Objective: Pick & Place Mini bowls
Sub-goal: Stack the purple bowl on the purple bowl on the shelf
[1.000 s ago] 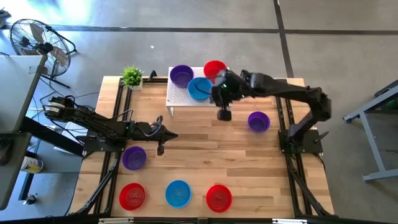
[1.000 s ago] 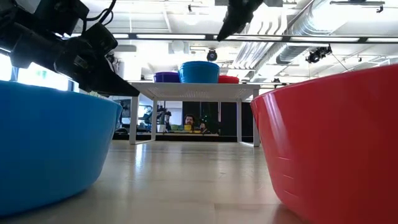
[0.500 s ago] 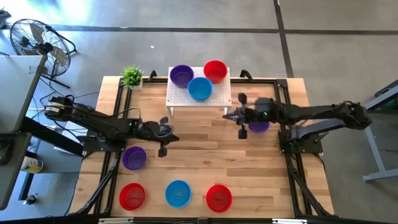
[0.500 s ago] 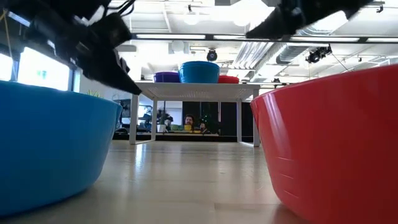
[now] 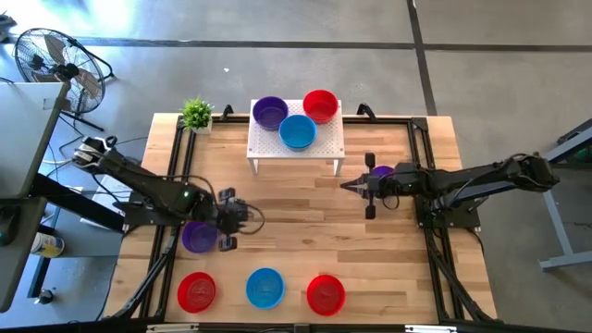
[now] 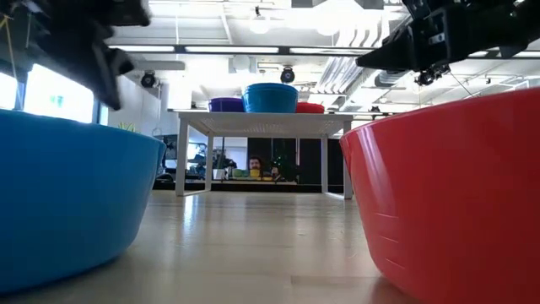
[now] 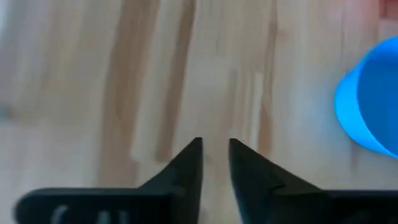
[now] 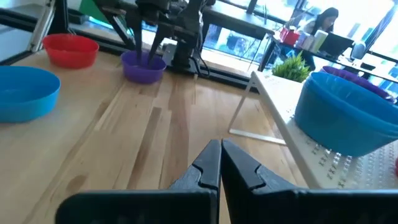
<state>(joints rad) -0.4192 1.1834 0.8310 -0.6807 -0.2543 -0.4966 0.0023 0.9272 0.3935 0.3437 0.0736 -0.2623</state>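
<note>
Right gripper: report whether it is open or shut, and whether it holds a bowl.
Shut and empty. In its wrist view the right gripper shows both fingers pressed together with nothing between them, above bare wooden table.

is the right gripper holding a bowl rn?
No. In the right wrist view the right gripper has its fingers closed together with nothing between them, over bare table.
</note>
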